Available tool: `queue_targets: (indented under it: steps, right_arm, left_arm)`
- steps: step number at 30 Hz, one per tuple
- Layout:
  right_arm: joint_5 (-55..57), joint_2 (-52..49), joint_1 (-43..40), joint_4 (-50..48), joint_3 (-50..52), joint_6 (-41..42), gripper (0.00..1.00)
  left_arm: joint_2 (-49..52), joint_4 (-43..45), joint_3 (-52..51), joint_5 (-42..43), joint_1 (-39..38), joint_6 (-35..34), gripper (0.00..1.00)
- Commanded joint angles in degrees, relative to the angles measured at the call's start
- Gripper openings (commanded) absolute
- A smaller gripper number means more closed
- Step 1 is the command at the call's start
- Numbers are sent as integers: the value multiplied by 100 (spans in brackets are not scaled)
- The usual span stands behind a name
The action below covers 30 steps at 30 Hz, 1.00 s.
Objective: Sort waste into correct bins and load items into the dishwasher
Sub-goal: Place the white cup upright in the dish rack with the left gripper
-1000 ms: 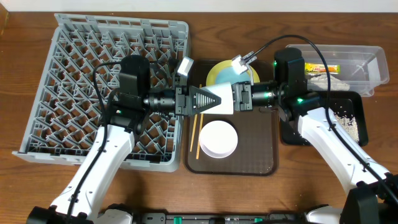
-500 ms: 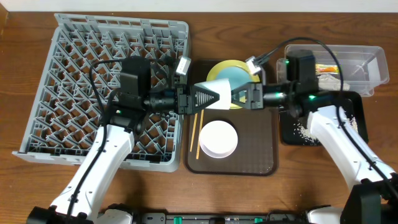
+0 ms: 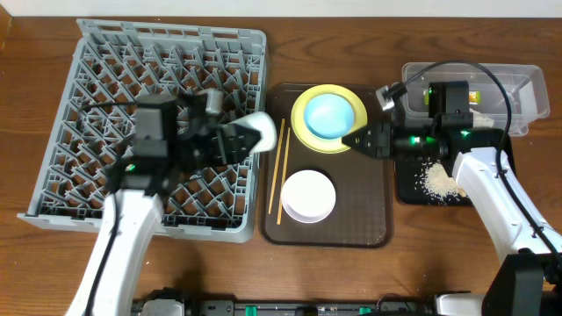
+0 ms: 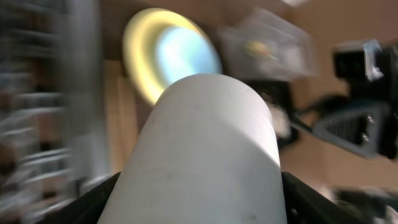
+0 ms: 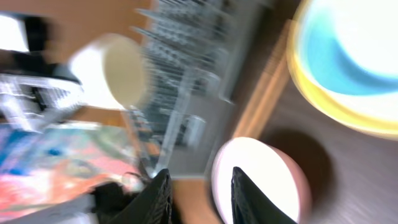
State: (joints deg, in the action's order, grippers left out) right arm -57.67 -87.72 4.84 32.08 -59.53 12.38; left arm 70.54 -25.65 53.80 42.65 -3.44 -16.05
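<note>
Holding one cream cup (image 3: 261,125), left gripper (image 3: 246,139) is closed; right gripper (image 3: 357,140) is empty and nearly closed beside one blue bowl (image 3: 329,114).

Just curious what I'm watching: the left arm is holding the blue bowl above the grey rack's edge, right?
Not quite. The left gripper holds the cup, not the blue bowl. The overhead view shows the bowl sitting on the plate, while the cup is above the rack's edge.
</note>
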Motion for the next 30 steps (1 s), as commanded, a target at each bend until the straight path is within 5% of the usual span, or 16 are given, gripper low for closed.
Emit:
queue_targets:
  steps: [1, 8, 24, 27, 30]
  right_arm:
    - [1436, 227, 81, 459, -52, -914, 31]
    - [2885, 1049, 302, 1259, -195, -1121, 31]
    - [3517, 1648, 361, 1668, -197, -1119, 33]
    - [3519, 1648, 361, 1665, -197, -1119, 33]
    - [3517, 1648, 361, 1685, -197, -1119, 34]
  left_arm:
    - [-507, -442, 271, -1541, 278, 319, 7]
    - [-820, -2033, 409, -3696, 686, 179, 6]
    - [529, -2527, 407, -4234, 767, 181, 7]
    - [813, -2511, 407, -4227, 767, 181, 12]
    - [1027, -2505, 407, -4225, 767, 181, 40]
